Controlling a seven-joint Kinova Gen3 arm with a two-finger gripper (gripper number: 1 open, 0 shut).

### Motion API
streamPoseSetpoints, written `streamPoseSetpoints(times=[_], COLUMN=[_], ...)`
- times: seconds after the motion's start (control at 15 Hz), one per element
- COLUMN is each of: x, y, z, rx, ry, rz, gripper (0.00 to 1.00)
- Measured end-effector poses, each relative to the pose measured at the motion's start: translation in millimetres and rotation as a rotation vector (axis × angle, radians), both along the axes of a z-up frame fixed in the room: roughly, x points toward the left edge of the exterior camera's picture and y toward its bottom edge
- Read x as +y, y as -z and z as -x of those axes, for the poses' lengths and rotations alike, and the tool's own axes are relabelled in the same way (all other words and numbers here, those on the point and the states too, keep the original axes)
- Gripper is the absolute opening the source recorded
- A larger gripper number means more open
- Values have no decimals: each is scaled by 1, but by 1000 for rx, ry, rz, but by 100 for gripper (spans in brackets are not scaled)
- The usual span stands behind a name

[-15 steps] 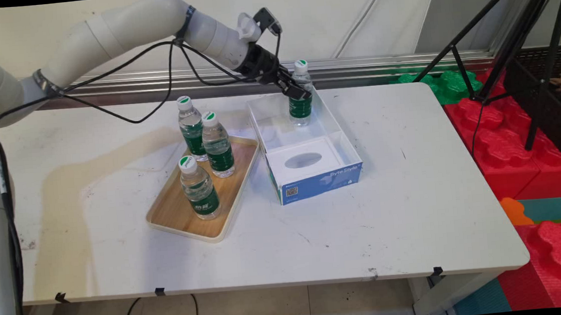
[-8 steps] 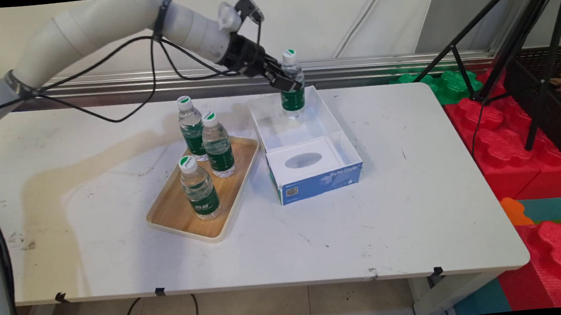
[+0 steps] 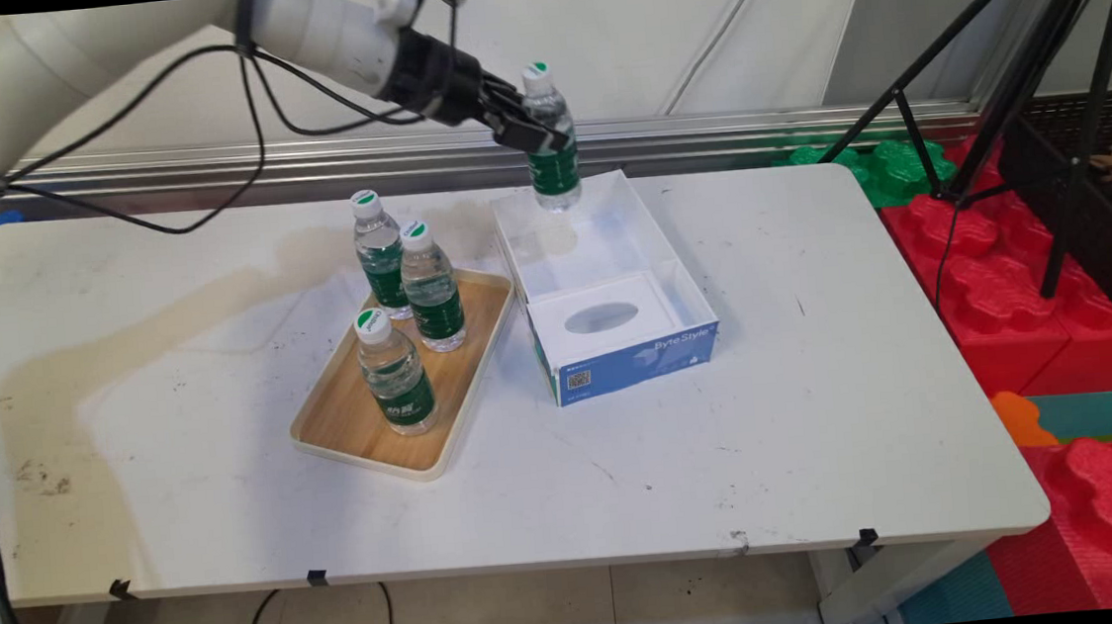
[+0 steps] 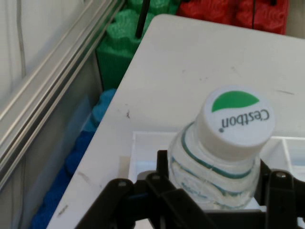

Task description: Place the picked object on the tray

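White counter [image 3: 822, 410] below; my jaws [image 3: 530, 128] were clamped on a water bottle [image 3: 551, 144], held upright in the air above the far end of the open white box [image 3: 614, 288]. Three bottles [image 3: 416, 303] stood on the wooden tray [image 3: 346, 418] beside it.

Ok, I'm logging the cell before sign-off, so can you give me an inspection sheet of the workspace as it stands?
Surface: white table, stained and scuffed at its left.
Things: held bottle lifted above the open white-and-blue box; three bottles standing on the wooden tray.
Clutter: nothing seen.
Gripper: gripper shut on the held bottle below its cap.
Cables: black cables hanging from the arm.
Surroundings: black tripod, red and green foam blocks at right.
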State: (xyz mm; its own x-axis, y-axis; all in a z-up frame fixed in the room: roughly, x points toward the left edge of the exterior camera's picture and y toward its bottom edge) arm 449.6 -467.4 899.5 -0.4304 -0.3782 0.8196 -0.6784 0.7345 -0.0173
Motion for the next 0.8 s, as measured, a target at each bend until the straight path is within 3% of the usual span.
streamPoseSetpoints(times=[0.8], x=[64], y=[-68], z=[-57], rx=[36], ry=[27], rz=[43], gripper=[0])
